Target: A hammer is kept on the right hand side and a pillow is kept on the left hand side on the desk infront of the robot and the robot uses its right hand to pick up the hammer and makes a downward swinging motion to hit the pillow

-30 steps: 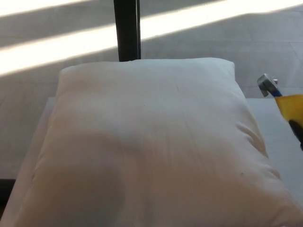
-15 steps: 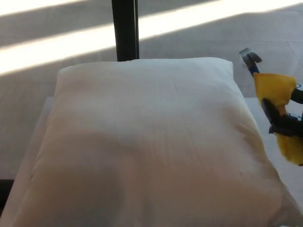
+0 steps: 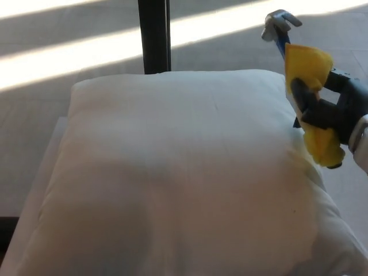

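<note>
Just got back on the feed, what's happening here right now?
The right hand is shut on the hammer, gripping its yellow handle with the metal head up, above the far right corner of the pillow. The hammer is raised and not touching the pillow, so the downward hit is not yet made. The pillow lies flat across the desk. The left hand is out of view.

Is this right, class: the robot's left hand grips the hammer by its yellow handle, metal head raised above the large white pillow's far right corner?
Wrong in one respect: the head view shows the right hand, not the left, gripping the yellow-handled hammer. It enters from picture right. The metal head is indeed raised above the far right corner of the large white pillow.
</note>
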